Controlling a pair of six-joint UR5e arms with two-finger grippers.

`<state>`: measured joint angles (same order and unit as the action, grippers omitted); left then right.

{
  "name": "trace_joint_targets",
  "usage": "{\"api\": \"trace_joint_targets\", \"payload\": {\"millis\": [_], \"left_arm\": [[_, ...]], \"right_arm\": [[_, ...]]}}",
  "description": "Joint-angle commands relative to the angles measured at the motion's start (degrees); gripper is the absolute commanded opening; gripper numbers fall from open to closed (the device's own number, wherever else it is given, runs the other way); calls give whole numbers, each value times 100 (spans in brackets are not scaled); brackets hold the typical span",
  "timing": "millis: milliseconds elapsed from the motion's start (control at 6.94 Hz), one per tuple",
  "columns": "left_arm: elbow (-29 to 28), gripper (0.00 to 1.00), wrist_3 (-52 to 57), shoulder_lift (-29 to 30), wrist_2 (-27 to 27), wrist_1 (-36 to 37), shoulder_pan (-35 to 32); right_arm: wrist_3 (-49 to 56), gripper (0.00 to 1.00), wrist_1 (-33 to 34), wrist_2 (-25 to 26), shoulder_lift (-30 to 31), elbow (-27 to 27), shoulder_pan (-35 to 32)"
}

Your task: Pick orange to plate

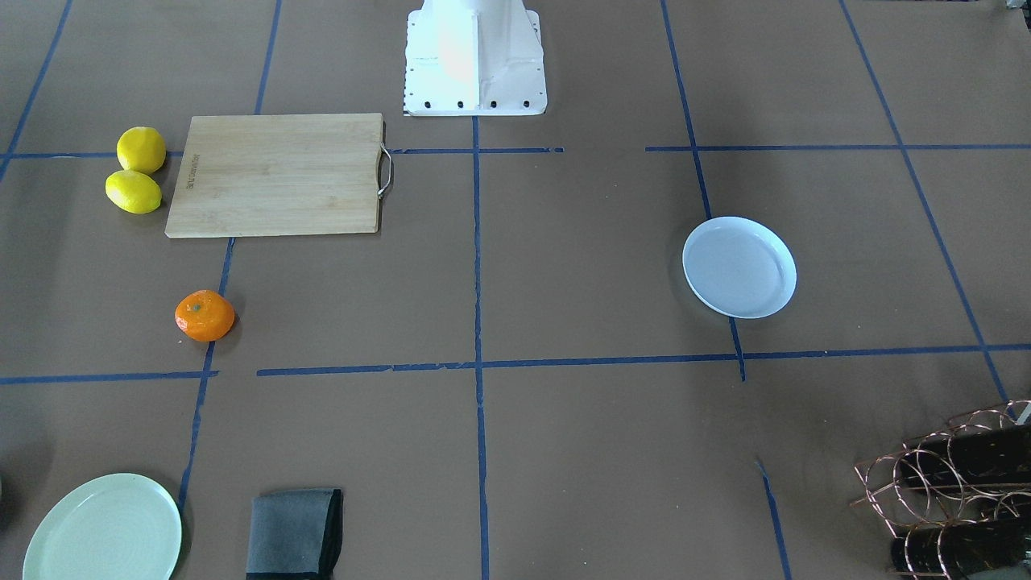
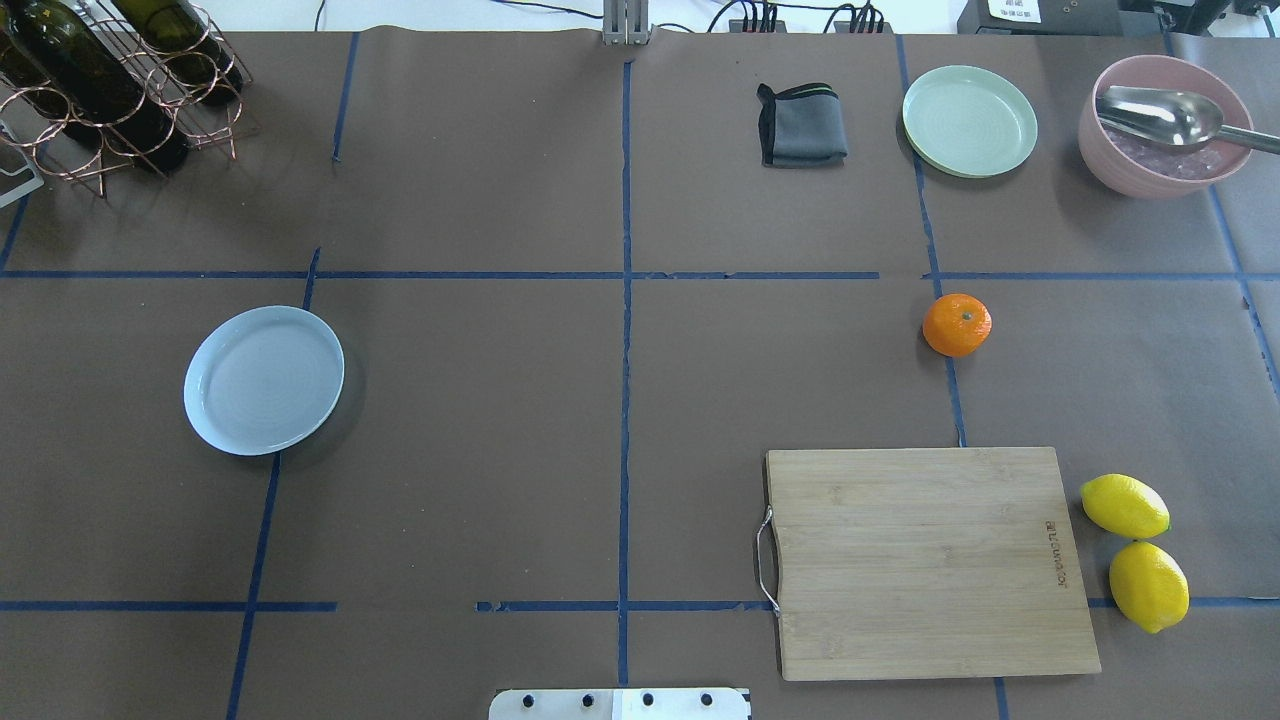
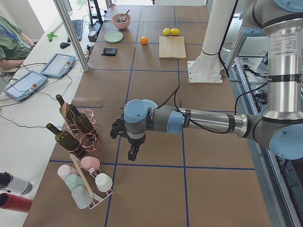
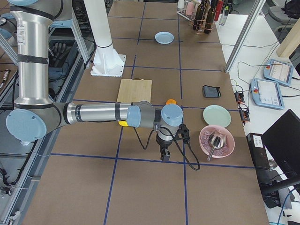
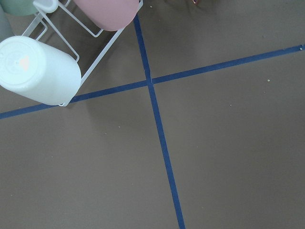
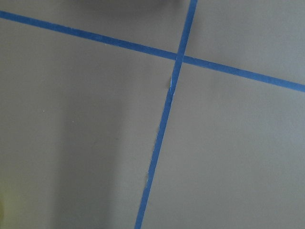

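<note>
The orange (image 1: pixel 204 315) lies alone on the brown table, on a blue tape line beyond the cutting board; in the overhead view this orange (image 2: pixel 957 324) is right of centre. The white plate (image 2: pixel 264 380) with a bluish tint sits empty on the left half, and shows as the same plate (image 1: pixel 739 267) at the right of the front-facing view. Neither gripper appears in the overhead or front-facing views. The left gripper (image 3: pixel 133 153) hangs over the table's left part near the cup rack. The right gripper (image 4: pixel 165 155) hangs near the pink bowl. I cannot tell whether either is open or shut.
A wooden cutting board (image 2: pixel 930 560) lies close to the robot base, with two lemons (image 2: pixel 1135 550) beside it. A pale green plate (image 2: pixel 969 120), a folded grey cloth (image 2: pixel 800 125) and a pink bowl with a spoon (image 2: pixel 1165 135) line the far right. A wine rack (image 2: pixel 110 85) stands far left.
</note>
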<state>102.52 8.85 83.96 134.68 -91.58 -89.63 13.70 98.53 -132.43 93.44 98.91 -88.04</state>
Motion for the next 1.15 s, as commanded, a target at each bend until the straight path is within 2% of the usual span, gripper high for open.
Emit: {"api": "trace_joint_targets", "payload": {"millis": [0,144,288,432,576,720,864,1008], "left_arm": [[49,100,3,15,-4,-612,24],[23,100,12,15,-4,-1294,33],[-142,100,-49,49,14,-2406,33],[-249,100,-58,24,5,-3591,16],[-284,100,-102,110,14,-4195,42],[-380,100,-781,390,23,-4244,77],[-355,100,-1527,401,14,-4393,217],[-294,100,-2092,410,-30,-4882,853]], "right_arm": [[-42,100,0,6,-228,215,15],[-42,100,0,15,-404,216,15],[-42,100,-9,7,-423,225,15],[-42,100,-487,7,-336,208,15],[-234,100,-875,-28,-248,120,15],[-288,100,-888,-98,-221,146,15],[-289,100,-888,-386,-204,94,6],[-297,100,-897,-424,-212,171,15]]}}
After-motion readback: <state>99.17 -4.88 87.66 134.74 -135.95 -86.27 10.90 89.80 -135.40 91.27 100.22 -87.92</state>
